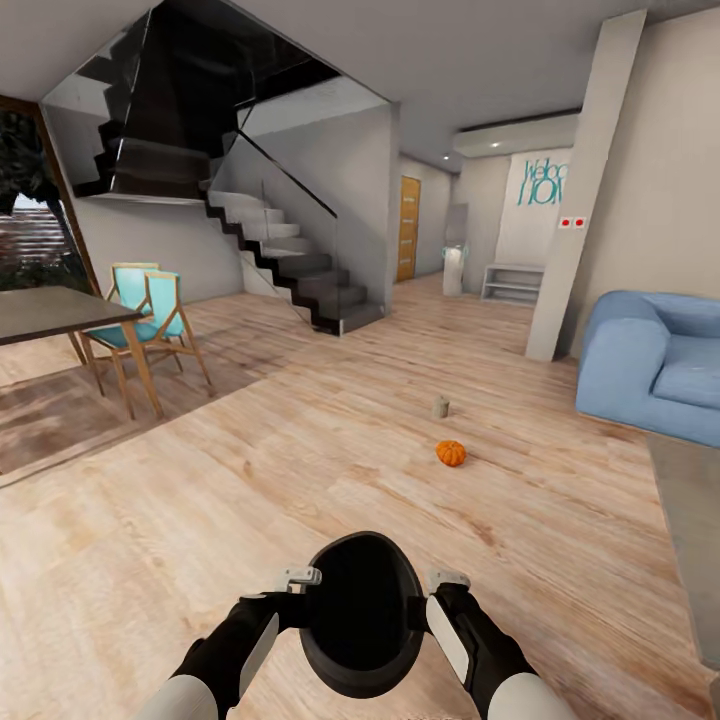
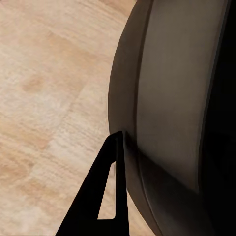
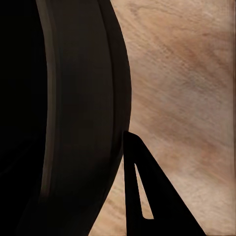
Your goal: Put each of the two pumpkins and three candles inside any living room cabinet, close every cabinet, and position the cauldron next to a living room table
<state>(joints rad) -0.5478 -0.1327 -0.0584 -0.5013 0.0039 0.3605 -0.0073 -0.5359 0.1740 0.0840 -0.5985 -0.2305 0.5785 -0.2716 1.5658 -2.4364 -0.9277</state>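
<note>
I hold the black cauldron (image 1: 362, 612) low in front of me, over the wooden floor, between both arms. My left gripper (image 1: 300, 592) is shut on its left rim and my right gripper (image 1: 442, 592) on its right rim. In each wrist view one dark finger (image 2: 107, 196) (image 3: 142, 196) lies against the cauldron's outer wall (image 2: 167, 108) (image 3: 83, 113), and the other finger is hidden. Ahead on the floor lie one orange pumpkin (image 1: 451, 453) and, just beyond it, a small tan candle (image 1: 440, 406). A dark table (image 1: 50, 310) stands at the far left. The cabinet is out of view.
Two teal chairs (image 1: 150, 310) stand by the table. A blue sofa (image 1: 660, 360) and a grey coffee table edge (image 1: 695, 540) are on the right. A staircase (image 1: 290, 260) and a white pillar (image 1: 585, 190) stand further back, with a hallway between them.
</note>
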